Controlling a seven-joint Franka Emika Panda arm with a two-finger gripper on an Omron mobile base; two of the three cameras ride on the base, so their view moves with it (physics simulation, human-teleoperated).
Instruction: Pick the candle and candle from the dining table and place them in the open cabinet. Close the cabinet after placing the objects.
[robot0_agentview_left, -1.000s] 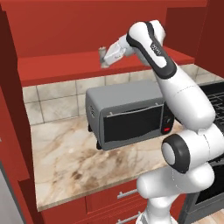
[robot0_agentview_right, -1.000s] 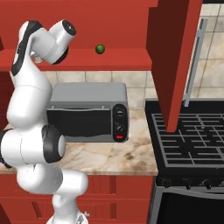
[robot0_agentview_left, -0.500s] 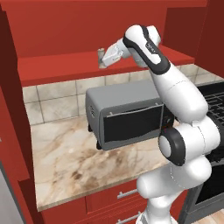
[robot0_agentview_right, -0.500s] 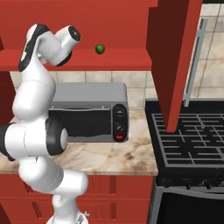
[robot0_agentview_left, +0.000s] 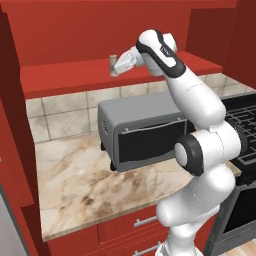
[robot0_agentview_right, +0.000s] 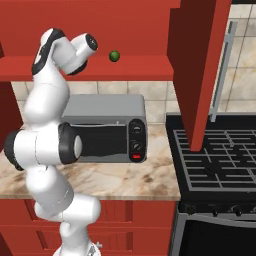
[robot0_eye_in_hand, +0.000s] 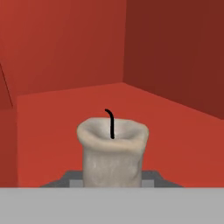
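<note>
Fingers (robot0_agentview_left: 114, 69) clamped on pale candle (robot0_eye_in_hand: 112, 151) over cabinet (robot0_agentview_left: 105, 77) shelf; set it down upright, well left of olive candle (robot0_agentview_right: 114, 56), then release

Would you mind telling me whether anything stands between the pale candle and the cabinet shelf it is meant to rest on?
Nothing visible does. The tool holds the pale candle inside the open cabinet, over bare red shelf.
</note>
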